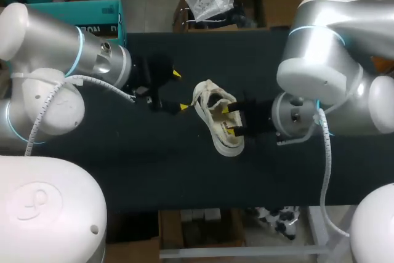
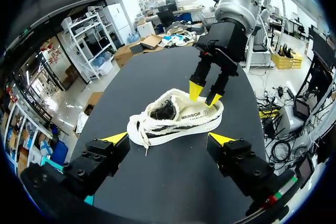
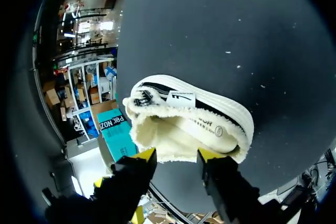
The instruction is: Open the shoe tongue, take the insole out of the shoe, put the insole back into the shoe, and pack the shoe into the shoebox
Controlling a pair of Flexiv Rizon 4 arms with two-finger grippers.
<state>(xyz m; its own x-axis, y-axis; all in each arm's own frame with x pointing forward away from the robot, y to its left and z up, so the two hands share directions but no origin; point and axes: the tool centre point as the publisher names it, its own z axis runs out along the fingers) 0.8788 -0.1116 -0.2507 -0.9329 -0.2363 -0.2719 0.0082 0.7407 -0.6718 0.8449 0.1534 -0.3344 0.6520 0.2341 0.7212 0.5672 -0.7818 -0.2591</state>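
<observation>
Gauging progress: early, you'd judge; the shoe sits mid-surface, unpacked.
Insole: lying inside the shoe's fleecy opening.
Right claw: fingers apart at the heel collar, gripping nothing.
Left claw: spread wide near the shoe, not touching.
Remaining: you likely have insole removal, return and boxing; tongue state unclear.
</observation>
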